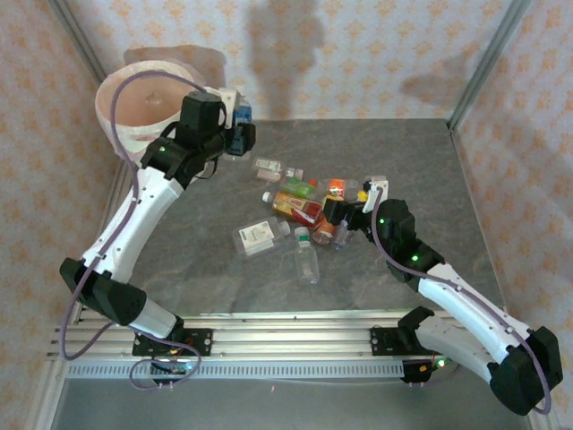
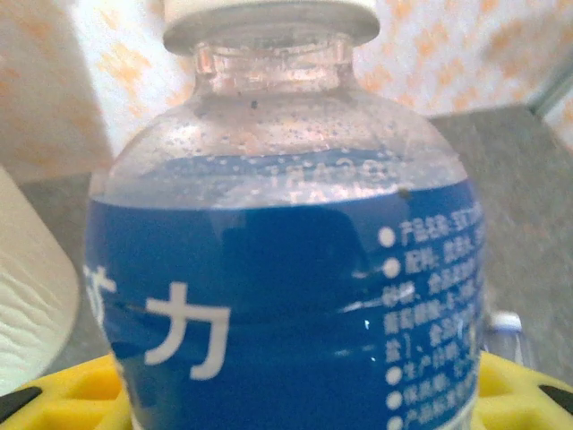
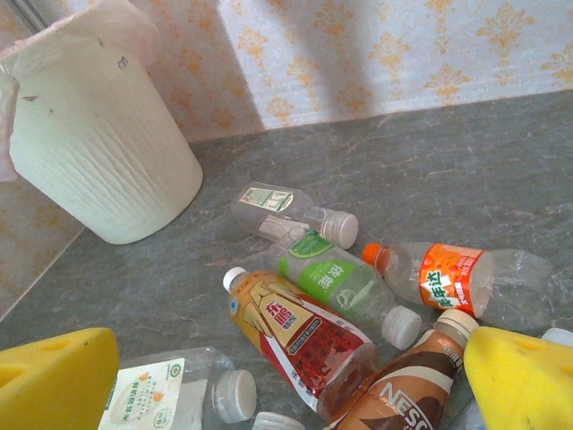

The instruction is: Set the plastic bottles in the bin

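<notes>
1 blue-label bottle (image 2: 286,269), cap-up (wrist view), clamped in left gripper (image 1: 240,133), right gripper (image 3: 291,385) wide

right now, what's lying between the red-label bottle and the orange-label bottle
A green-label bottle lies there on its side; the right wrist view shows it.

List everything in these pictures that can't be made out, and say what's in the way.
- Left wrist view: blue-label bottle, base cut off by the bottom edge.
- Top view: bin, interior partly hidden by the left arm; contents unclear.
- Top view: bottle pile, labels too small to read.
- Right wrist view: brown Nescafe bottle, lower body cut off by the bottom edge.
</notes>
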Tool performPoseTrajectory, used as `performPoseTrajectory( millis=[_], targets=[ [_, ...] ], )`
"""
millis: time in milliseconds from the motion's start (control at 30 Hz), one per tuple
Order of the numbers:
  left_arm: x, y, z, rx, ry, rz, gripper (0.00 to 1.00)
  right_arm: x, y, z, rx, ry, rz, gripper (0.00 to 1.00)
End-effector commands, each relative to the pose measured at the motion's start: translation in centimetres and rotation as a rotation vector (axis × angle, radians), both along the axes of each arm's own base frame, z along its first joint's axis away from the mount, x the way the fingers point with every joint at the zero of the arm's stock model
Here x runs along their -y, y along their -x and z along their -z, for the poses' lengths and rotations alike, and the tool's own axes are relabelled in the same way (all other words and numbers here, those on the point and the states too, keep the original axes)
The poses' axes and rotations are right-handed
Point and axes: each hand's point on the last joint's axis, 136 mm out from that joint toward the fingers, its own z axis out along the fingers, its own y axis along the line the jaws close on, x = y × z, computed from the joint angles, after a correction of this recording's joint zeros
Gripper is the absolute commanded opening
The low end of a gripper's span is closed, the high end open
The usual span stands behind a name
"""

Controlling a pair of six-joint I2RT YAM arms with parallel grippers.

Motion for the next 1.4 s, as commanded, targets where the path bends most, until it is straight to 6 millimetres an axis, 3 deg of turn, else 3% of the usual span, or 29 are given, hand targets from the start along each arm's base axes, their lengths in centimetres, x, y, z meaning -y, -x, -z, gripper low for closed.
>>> performPoseTrajectory(
  millis=[0, 233, 500, 800, 1000, 1133, 1367],
  targets=[
    [-3.0, -0.2, -5.9, 0.187, -0.024, -0.150, 0.54, -0.2, -0.2, -2.3, 0.052, -0.031, 0.005, 0.99],
    [-10.2, -1.1, -10.9, 0.356, -0.066, -0.470, 0.54, 0.0, -0.2, -2.5, 0.056, -0.027, 0.013, 0.99],
    [-16.1, -4.3, -12.1, 0.368, -0.086, -0.597, 0.54, 0.1, -0.3, -2.5, 0.058, -0.022, 0.019, 0.99],
    [-20.5, -6.7, -8.9, 0.281, -0.149, -0.770, 0.53, 0.1, -0.4, -2.6, 0.057, -0.015, 0.022, 0.99],
    [-23.2, -9.5, -4.6, 0.156, -0.152, -0.790, 0.54, 0.6, -0.4, -2.6, 0.058, 0.004, 0.043, 0.99],
    [-24.0, -11.8, -1.2, 0.063, -0.160, -0.760, 0.54, 1.2, -0.6, -2.4, 0.057, 0.009, 0.078, 0.99],
    [-25.1, -13.7, 3.2, -0.082, -0.119, -0.742, 0.54, 1.7, -0.7, -1.9, 0.043, 0.012, 0.109, 0.99]
  ],
)
